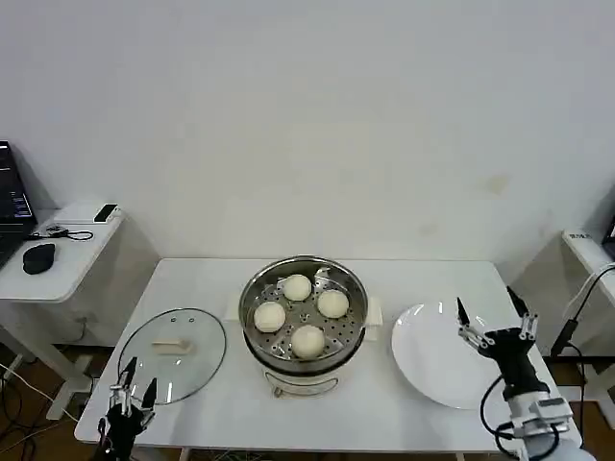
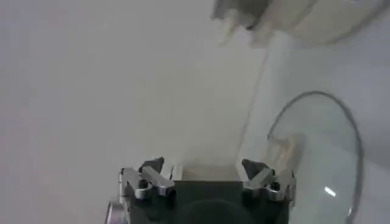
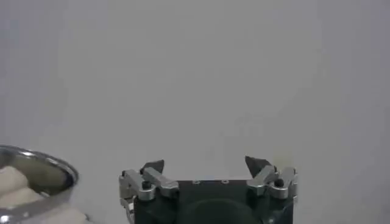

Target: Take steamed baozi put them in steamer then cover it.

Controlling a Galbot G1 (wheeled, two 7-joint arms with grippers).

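So on the white table (image 1: pixel 404 279) there's one steamer (image 1: pixel 304 317) sitting roughly in the middle, and all four buns (image 1: pixel 297 287) are already inside it on the holed tray: one at the back, one on the left, one on the right, one at the front. They sit close together but apart from each other.

One glass lid (image 1: pixel 173 354) lies flat on the table to the robot's left of the steamer, handle up, not on the pot. One white plate (image 1: pixel 444 357) is on the other side of the steamer, bare.

Left gripper (image 1: pixel 131 382) is raised well above the table at the near table edge, just beside the lid's front rim, fingers spread apart with nothing between them. In the left wrist view the lid (image 2: pixel 317 158) sits off to one side of the fingers.

Right gripper (image 1: pixel 492 315) hovers over the plate's far right part, fingers wide apart, holding nothing. The right wrist view catches the steamer's rim (image 3: pixel 42 176) at the edge.
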